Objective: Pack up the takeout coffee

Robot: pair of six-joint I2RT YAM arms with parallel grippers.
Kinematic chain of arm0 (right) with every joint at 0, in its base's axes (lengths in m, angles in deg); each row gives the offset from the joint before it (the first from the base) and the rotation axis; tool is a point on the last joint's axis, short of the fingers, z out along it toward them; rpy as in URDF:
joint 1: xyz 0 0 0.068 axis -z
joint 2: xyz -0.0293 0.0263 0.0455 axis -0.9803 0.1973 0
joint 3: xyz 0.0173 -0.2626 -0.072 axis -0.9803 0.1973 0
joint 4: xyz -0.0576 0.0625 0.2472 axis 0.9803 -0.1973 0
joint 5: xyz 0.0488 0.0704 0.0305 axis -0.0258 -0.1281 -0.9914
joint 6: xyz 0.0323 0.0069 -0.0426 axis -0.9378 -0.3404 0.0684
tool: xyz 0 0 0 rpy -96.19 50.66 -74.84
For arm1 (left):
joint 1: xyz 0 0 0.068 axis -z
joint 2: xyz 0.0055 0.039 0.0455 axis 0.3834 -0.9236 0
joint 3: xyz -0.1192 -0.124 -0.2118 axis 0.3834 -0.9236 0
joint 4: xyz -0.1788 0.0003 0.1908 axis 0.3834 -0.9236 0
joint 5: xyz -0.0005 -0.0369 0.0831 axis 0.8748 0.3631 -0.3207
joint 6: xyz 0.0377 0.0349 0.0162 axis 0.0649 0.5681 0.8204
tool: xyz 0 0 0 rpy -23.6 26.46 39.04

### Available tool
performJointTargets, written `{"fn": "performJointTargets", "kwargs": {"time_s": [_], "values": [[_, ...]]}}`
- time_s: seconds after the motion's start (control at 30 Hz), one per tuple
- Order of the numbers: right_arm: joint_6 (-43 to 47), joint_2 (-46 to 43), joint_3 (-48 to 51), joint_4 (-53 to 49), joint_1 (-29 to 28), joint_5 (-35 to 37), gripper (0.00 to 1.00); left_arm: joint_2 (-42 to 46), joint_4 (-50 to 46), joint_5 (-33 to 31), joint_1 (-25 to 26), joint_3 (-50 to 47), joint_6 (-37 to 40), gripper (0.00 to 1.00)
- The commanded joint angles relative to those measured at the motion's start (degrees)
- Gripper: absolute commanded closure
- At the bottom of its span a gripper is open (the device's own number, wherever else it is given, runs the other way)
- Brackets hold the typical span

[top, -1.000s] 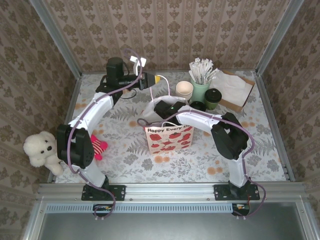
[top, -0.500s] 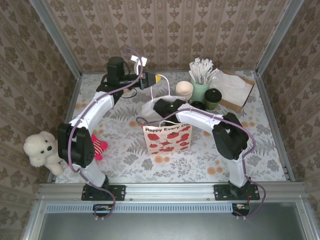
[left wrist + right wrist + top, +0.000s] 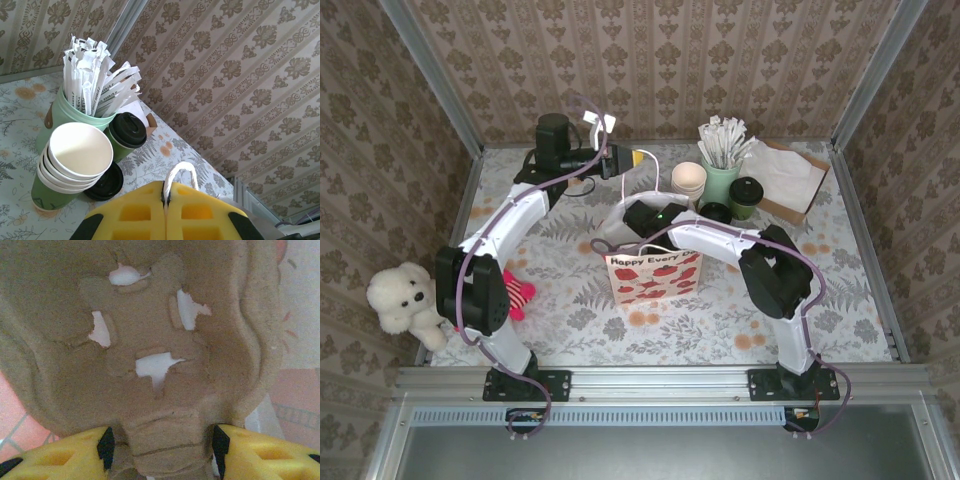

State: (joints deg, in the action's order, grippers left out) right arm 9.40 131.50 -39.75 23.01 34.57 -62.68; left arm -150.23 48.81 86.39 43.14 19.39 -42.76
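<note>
The flowered surface (image 3: 570, 325) carries a paper bag (image 3: 655, 278) printed with red flowers and the words "Happy Every", the rest hidden by the right arm. The right arm reaches down into the bag's open mouth. In the wrist view the right pincer (image 3: 162, 445) is part open around the tab of a brown pulp tray (image 3: 150, 315), a yellow finger on each side.

Behind the bag, the left pincer (image 3: 628, 158) is clenched on the bag's white cord handle (image 3: 180, 172), the loop sticking out between its closed fingers.

Far to the right of both pincers lies a cardboard box of napkins (image 3: 788, 178). Ahead of the left pincer stands a mint-green cup of white stirrers (image 3: 75, 112), with a stack of cream cups (image 3: 80, 155) nearer to it.

The takeout coffee (image 3: 127, 135), dark green with a black lid, stands upright on the surface outside the bag, touching the mint cup and to the right of the right pincer. A loose black lid (image 3: 104, 182) lies just beside it.
</note>
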Motion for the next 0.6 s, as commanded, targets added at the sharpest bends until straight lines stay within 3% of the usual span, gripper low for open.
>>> {"fn": "performJointTargets", "kwargs": {"time_s": [0.0, 0.23, 0.4, 0.57], "values": [[2.31, -0.79, 1.33, 0.74, -0.43, 3.23, 0.42, -0.04, 1.46, 1.34, 0.23, 0.29, 0.21, 1.00], [2.04, -1.48, 0.11, -4.57, -0.50, -3.83, 0.40, 0.16, 0.30, 1.55, 0.23, 0.60, 1.51, 1.00], [-1.46, 0.49, 0.39, -1.96, -0.51, 0.81, 0.40, 0.37, 0.32, 1.69, 0.23, 0.71, 1.48, 1.00], [-3.17, -4.98, 2.22, 3.78, -0.45, -1.38, 0.35, 0.05, -0.71, 1.08, -0.16, 0.78, 2.23, 1.00]]}}
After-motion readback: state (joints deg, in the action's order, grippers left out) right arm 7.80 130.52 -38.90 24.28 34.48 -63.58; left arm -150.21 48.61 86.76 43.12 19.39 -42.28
